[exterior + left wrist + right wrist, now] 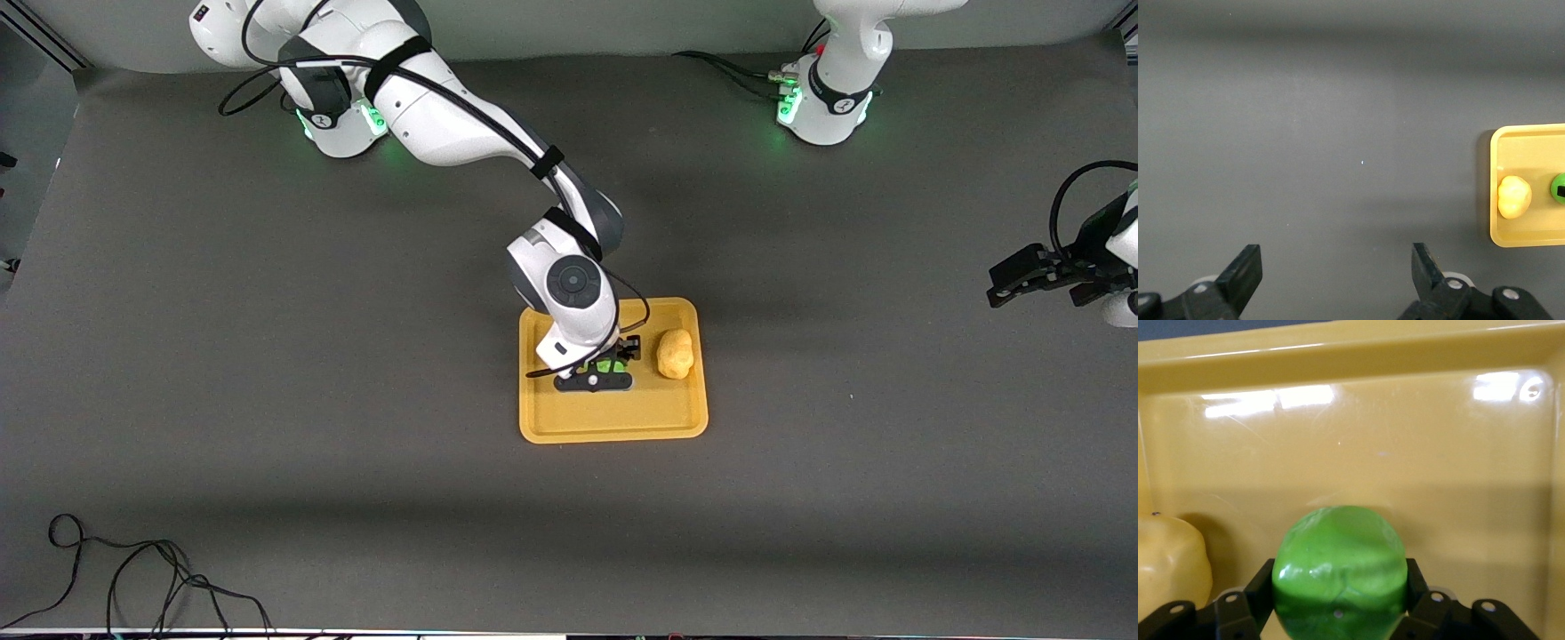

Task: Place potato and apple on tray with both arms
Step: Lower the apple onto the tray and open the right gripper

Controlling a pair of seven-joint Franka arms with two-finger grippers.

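Observation:
The yellow-orange tray (613, 418) lies at the table's middle. The lumpy potato (675, 353) rests on it, at the end toward the left arm. My right gripper (605, 370) is low over the tray beside the potato, shut on the green apple (610, 365). In the right wrist view, its fingers (1261, 583) clamp the apple (1339, 563) just above the tray floor (1418, 453), with the potato (1168, 563) close by. My left gripper (1005, 280) waits open and empty over bare table at the left arm's end. Its view (1337, 257) shows tray (1495, 220), potato (1513, 197) and apple (1558, 189) farther off.
A dark grey mat (267, 356) covers the table. Loose black cables (133, 578) lie at the table's edge nearest the front camera, at the right arm's end. The arm bases (822, 107) stand along the edge farthest from that camera.

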